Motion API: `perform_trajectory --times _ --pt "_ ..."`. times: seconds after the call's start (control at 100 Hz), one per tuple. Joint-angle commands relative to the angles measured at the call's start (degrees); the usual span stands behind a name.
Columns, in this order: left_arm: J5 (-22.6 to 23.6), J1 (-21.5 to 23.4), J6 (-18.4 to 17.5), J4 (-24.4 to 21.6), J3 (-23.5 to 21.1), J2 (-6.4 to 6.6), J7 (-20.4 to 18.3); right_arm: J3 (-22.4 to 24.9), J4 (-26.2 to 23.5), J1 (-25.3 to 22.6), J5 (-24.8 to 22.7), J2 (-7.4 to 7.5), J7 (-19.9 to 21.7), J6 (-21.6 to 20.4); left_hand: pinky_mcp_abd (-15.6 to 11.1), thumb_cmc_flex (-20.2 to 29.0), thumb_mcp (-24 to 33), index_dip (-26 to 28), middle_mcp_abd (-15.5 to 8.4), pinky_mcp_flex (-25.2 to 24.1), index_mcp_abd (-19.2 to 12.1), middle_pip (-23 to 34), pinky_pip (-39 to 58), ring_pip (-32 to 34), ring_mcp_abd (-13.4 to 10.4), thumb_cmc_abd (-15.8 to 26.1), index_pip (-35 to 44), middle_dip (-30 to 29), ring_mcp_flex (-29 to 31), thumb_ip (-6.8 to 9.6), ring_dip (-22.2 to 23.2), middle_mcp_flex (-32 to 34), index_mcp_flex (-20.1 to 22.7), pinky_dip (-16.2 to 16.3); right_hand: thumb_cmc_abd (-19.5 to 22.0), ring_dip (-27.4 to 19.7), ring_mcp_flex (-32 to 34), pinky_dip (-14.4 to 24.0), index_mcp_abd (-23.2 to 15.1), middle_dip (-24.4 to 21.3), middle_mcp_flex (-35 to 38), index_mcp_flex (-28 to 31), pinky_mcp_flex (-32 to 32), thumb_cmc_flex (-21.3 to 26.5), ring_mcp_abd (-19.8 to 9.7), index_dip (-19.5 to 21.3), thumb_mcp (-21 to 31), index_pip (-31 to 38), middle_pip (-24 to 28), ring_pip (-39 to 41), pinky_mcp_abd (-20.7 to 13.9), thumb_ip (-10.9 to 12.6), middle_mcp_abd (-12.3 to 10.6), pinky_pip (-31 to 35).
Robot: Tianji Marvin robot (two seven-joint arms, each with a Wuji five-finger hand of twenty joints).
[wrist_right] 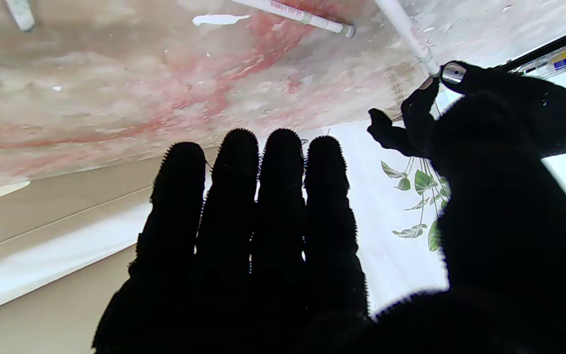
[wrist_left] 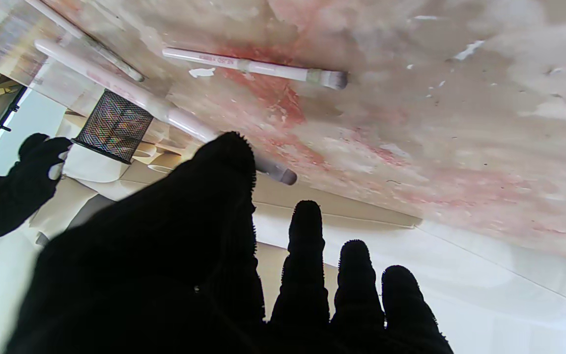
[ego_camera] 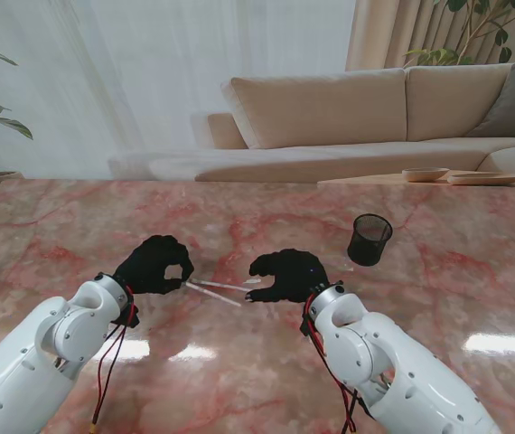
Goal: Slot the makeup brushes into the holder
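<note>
Stand view: the pink-veined marble table (ego_camera: pixel 77 226) is carrying a black mesh holder (ego_camera: pixel 369 240), sitting upright on the robot's right side, farther from me than both hands and well apart from them.

Two white-handled makeup brushes are lying between the hands. In the stand view they are showing as thin pale sticks; the one nearer to me (ego_camera: pixel 210 294) is running from the left hand toward the right, the other (ego_camera: pixel 226 286) is lying just beside it, a little farther from me. Whether they are touching each other cannot be told from this view.

Left hand (ego_camera: pixel 154 265): black-gloved, curling, thumb and forefinger coming together in a ring at one end of the nearer brush. The left wrist view is showing the long brush (wrist_left: pixel 130 96) passing behind the thumb (wrist_left: pixel 224 162), its metal ferrule end emerging on the other side; the remaining three fingers (wrist_left: pixel 307 255) are standing straight and apart from the brush. A pinch seems to be holding the brush. A second brush (wrist_left: pixel 258 66) with grey bristles is lying flat on the marble, untouched.

Right hand (ego_camera: pixel 286 276): hovering over the table by the other brush ends, four fingers (wrist_right: pixel 243 206) extended side by side, thumb apart, nothing in the grasp.

Sofa (ego_camera: pixel 357 108) and white curtains (ego_camera: pixel 149 72) are standing behind the table.
</note>
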Motion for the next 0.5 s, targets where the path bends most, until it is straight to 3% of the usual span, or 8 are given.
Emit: perform_trajectory --times 0.0,0.3,0.49 --pt "-0.3 -0.5 0.3 0.3 0.7 -0.59 0.2 -0.8 0.6 0.3 0.5 -0.73 0.8 1.1 -0.9 0.9 -0.9 2.3 0.3 -0.4 -3.4 0.0 -0.2 1.7 1.2 2.2 6.3 0.8 -0.4 -0.82 0.5 1.0 3.8 0.7 -1.8 1.1 1.5 -0.4 -0.1 0.1 0.6 1.2 0.4 2.8 0.5 -1.2 -0.3 1.2 -0.2 0.2 0.1 -2.6 0.6 2.2" --pt "-1.5 -2.4 0.7 1.5 3.5 -0.78 0.2 -5.7 2.1 3.9 1.8 -1.28 1.7 6.4 -0.9 0.9 -0.8 2.3 0.4 -0.4 -3.4 0.0 -0.2 1.6 1.3 2.2 6.5 0.9 -0.4 -0.84 0.5 1.0 3.7 0.7 -1.9 1.8 3.9 -0.1 0.9 -0.1 2.4 2.4 1.7 2.5 1.4 -1.9 -0.9 2.9 0.5 1.7 0.8 -3.0 1.7 4.2" --pt "-1.8 -3.0 0.5 1.8 4.3 -0.84 0.3 -8.0 2.6 6.3 4.4 -1.31 4.8 8.8 -0.9 1.0 -0.9 2.3 0.4 -0.4 -3.5 0.0 -0.3 1.6 1.3 2.3 6.5 0.8 -0.4 -0.88 0.5 1.0 3.7 0.6 -1.2 2.5 5.1 0.2 1.9 -0.1 3.6 3.6 2.4 1.7 2.3 -2.3 -1.5 3.8 1.0 2.7 1.7 -3.2 2.7 5.5"
